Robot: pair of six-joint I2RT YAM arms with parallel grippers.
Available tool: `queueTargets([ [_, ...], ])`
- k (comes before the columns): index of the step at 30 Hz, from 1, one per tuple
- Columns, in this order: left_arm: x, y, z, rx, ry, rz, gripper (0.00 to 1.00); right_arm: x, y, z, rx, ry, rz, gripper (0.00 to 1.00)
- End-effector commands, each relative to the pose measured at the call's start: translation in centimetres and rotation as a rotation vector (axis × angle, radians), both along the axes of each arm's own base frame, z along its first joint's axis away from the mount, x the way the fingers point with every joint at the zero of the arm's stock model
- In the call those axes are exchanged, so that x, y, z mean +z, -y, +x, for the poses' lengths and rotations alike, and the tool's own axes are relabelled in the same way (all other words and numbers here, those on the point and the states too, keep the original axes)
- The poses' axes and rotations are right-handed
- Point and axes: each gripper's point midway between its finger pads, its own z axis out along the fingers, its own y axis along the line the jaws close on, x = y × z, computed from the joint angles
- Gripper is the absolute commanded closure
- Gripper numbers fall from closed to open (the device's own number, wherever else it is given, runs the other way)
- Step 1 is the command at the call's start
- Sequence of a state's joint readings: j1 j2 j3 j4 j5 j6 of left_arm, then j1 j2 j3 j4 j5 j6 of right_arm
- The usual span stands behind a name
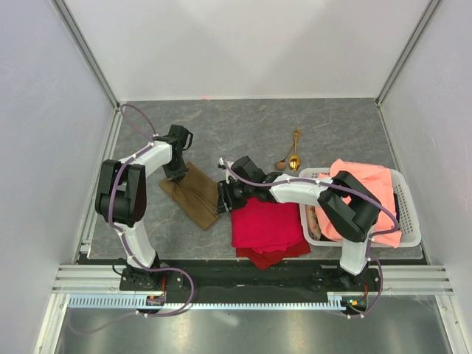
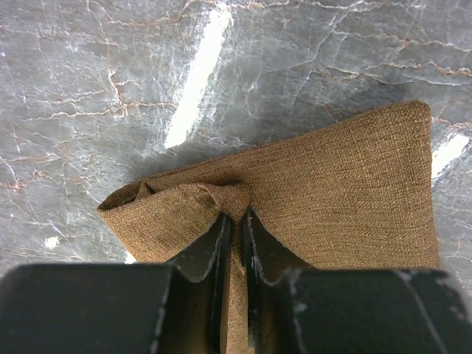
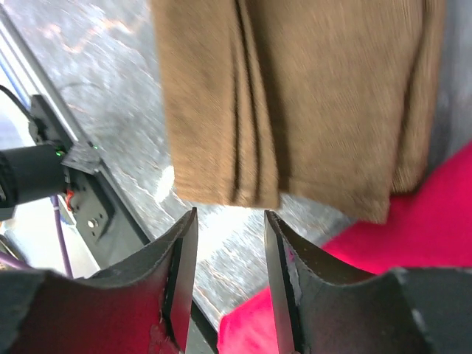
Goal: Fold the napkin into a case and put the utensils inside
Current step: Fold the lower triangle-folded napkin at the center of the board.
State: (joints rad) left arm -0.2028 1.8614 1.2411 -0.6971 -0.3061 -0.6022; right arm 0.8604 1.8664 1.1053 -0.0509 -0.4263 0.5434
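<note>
1. An olive-brown woven fabric napkin, folded into a narrow layered strip, lies slantwise on the grey marbled tabletop between the two arms.
2. The left gripper has its jaws pressed together on a pinch of the napkin's far-left edge. The fabric puckers at the fingertips.
3. The right gripper has its jaws apart with nothing between them. It is poised just beside the napkin's right end.
4. A bright red folded cloth lies just right of the napkin. Its edge meets the napkin's corner, though whether they overlap cannot be told. The right forearm crosses above its far edge.
5. Two small gold metal utensils lie together beyond the right arm, well apart from the napkin.
6. A white slatted plastic basket just beside the utensils holds a salmon-orange cloth, partly hidden by the right arm's elbow.
</note>
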Motion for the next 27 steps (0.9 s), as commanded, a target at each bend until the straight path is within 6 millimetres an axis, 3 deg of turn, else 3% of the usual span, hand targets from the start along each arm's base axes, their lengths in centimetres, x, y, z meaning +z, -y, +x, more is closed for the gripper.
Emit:
queueTargets([
  [1,1.5,-0.4,1.2,-0.013,0.084,0.017,0.84,1.8,-0.9,0.7,0.05,0.067,-0.002,0.51],
  [5,1.4,-0.2,1.3,-0.015,0.085,0.006,0.83,3.2,-3.4,0.4,0.105,0.073,0.054,0.52],
  [7,1.4,-0.1,1.4,-0.017,0.088,-0.003,0.83,3.4,-4.8,0.3,0.127,0.065,0.102,0.59],
  [9,1.4,0.1,1.5,-0.019,0.087,-0.008,0.83,2.5,-6.0,-0.1,0.139,0.008,0.133,0.72],
  [13,1.4,0.2,1.5,-0.022,0.087,-0.017,0.83,0.1,-7.4,1.0,0.121,-0.003,0.134,0.83],
  [15,1.4,0.3,1.5,-0.028,0.086,-0.023,0.83,-0.9,-7.3,1.3,0.112,0.002,0.115,0.9],
  [18,1.8,0.9,1.8,-0.06,0.09,-0.059,0.74,-2.6,-6.5,1.1,0.098,-0.006,0.076,0.94],
  [19,2.5,1.1,1.9,-0.068,0.105,-0.075,0.66,-3.2,-6.2,1.0,0.095,-0.014,0.065,0.94],
  [24,5.4,1.3,1.6,-0.091,0.155,-0.201,0.56,-3.6,-6.0,0.8,0.098,-0.02,0.06,0.94],
  [27,7.3,-0.1,1.3,-0.052,0.207,-0.277,0.54,-3.3,-6.0,0.9,0.098,-0.017,0.065,0.94],
])
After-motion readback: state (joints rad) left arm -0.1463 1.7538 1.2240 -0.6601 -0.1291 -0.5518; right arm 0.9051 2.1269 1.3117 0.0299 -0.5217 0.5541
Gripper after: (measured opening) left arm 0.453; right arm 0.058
